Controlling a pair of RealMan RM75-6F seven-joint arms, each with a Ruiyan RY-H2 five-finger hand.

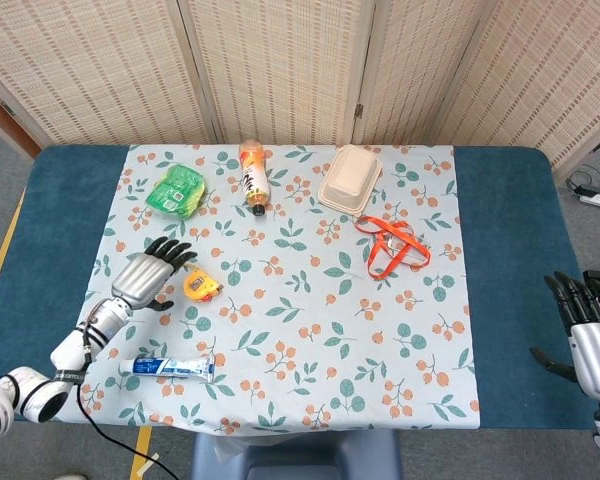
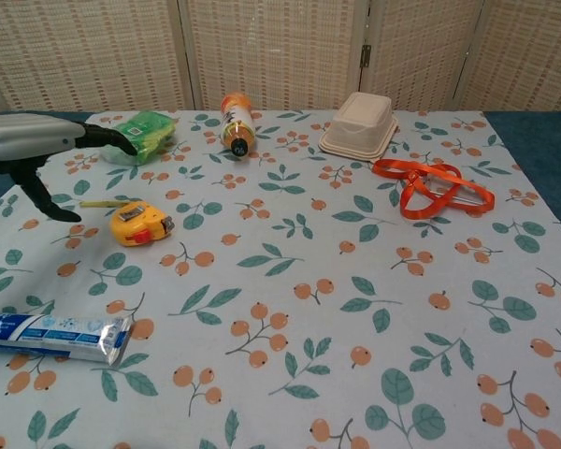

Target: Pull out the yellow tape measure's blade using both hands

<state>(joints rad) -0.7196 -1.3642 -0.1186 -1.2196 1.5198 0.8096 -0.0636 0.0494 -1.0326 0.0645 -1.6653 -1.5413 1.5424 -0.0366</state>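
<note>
Two hands are needed for this job, but only one is close right now; the left hand point(image 1: 147, 275) hangs over the flowery cloth point(image 1: 310, 330) with its fingers spread and nothing in it; the yellow tape measure point(image 1: 201, 285) lies on the cloth just beside that hand, on the side toward the middle of the table; in the chest view the left hand point(image 2: 37, 145) is up above the cloth and the yellow tape measure point(image 2: 141, 224) sits lower and a little to the right of it, so the two are not touching.

A short bit of the thin yellow blade point(image 1: 176, 264) already sticks out of the case, and it points from the case back toward the left hand's fingers; so the long way of the tape runs sideways and a bit away from the robot; I think the left hand could take the blade tip or the case with a small move down.

The right hand point(image 1: 592, 340) is far off at the other edge of the table, well above the blue part, open and empty, well apart from the tape; I think it must cross most of the cloth before it can help pull; the left hand is by far the nearer one.
</note>
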